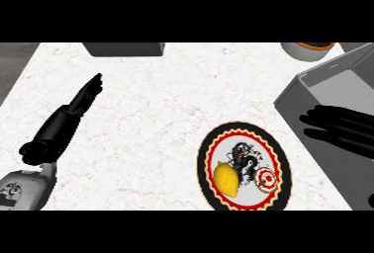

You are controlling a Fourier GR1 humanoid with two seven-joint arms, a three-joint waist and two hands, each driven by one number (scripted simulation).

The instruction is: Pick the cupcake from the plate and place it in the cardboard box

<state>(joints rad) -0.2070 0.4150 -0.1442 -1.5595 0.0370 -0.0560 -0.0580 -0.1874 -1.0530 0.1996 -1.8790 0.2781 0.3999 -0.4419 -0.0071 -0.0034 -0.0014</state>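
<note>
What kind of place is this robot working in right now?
Most likely a kitchen counter: a white marbled countertop carries a decorated plate with a lemon on it, and a pot-like container stands at the far edge.

Wide bare counter [161,108] lies between the left hand [76,106] and the plate [245,167]. The right hand [343,126] sits over the grey box [321,84], whose near wall stands between it and the plate.
</note>
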